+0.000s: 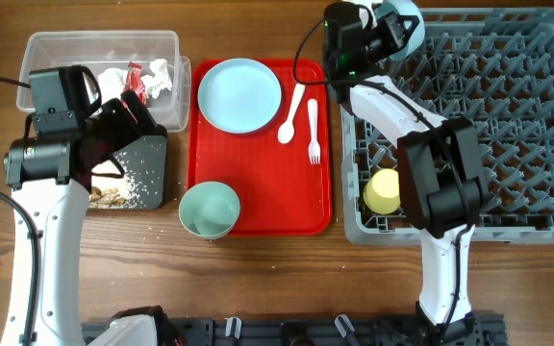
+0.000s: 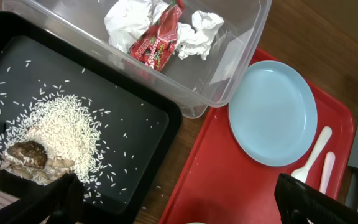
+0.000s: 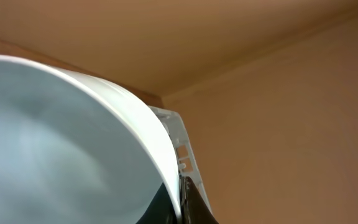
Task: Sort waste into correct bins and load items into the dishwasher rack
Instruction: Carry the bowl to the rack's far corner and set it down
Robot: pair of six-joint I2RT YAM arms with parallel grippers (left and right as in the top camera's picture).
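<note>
My right gripper (image 1: 381, 37) is shut on the rim of the pale blue bowl (image 1: 408, 15) and holds it tilted over the far left corner of the grey dishwasher rack (image 1: 508, 115). The rim sits between the fingers (image 3: 180, 200) in the right wrist view, where the bowl (image 3: 55, 143) fills the left. The yellow cup (image 1: 385, 190) lies in the rack. My left gripper (image 1: 142, 115) is open and empty above the black tray (image 2: 148, 124), which holds rice and brown food scraps (image 2: 30, 155). The clear tub (image 2: 241, 56) holds the red wrapper (image 2: 160, 40) and white tissue (image 2: 126, 22).
The red serving tray (image 1: 258, 192) lies in the middle with the light blue plate (image 1: 239, 93), white spoon (image 1: 290, 120) and fork (image 1: 313, 130) on it. The mint green bowl (image 1: 209, 209) stands at its front left corner. A few rice grains lie on the wood beside the black tray.
</note>
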